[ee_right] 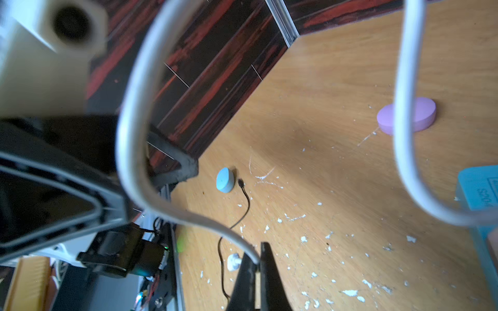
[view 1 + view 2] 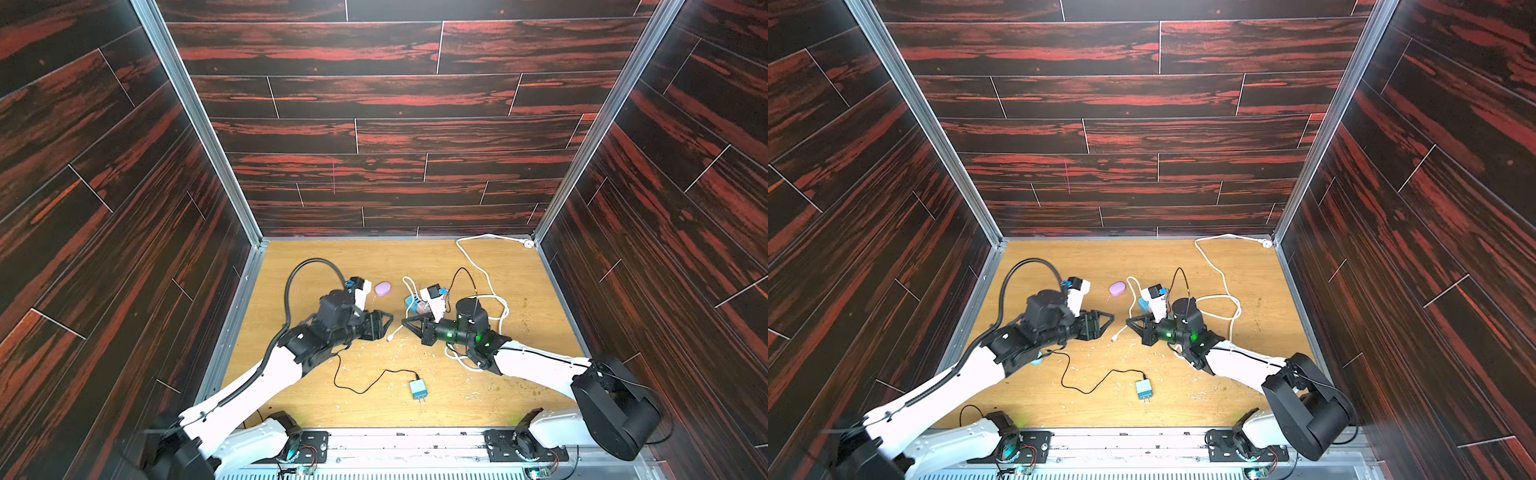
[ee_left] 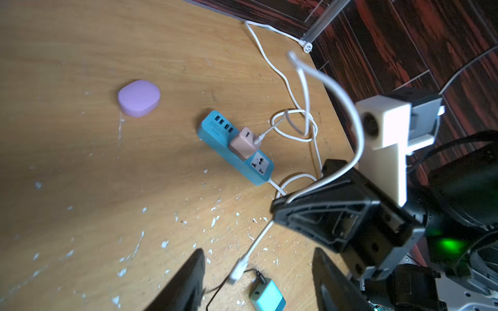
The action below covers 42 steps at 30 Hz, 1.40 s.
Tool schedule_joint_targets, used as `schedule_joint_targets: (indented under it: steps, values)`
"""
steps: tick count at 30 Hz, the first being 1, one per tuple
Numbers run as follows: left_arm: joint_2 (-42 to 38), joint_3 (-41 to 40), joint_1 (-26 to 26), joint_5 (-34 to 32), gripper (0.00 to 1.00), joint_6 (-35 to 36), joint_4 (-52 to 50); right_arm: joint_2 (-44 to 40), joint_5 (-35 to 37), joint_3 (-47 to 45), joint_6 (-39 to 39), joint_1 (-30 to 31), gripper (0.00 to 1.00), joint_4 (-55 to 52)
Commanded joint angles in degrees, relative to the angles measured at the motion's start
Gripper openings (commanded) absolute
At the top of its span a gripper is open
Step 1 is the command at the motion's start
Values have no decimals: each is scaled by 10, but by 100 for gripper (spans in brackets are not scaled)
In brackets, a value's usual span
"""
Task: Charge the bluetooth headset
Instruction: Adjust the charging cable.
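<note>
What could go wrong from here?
The right pincer pinches the white cable well back from its plug, leaving that free; aiming it may be sloppy.
The purple case lies loose; pushing the plug in may slide it.
Cable slack loops near the power strip; pulling may drag it.

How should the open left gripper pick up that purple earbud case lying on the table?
Probably from straight above, with the jaws closing across the narrower width of the purple earbud case. It lies flat on the table as a low, rounded pebble with room on either side, so a sideways approach would likely find little to hold.
</note>
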Motion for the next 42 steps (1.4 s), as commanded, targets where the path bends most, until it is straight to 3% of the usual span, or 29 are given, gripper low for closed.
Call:
schedule_joint_targets:
  steps: [1,10,16,23,42]
  values:
    - [-45,-45,3,-25,70,-23,40,-17,-16,-12,26,-1,0,44]
    - [-96,-174,4,35,79,-110,253,-38,-26,-26,66,-7,0,101]
    - [-74,-190,3,70,78,-140,327,-56,-31,-40,92,-15,0,143]
    - [-41,-196,4,121,65,-167,417,-65,-24,-39,99,-16,0,150]
    - [-36,-202,3,156,25,-179,447,-77,-9,-45,113,-22,0,166]
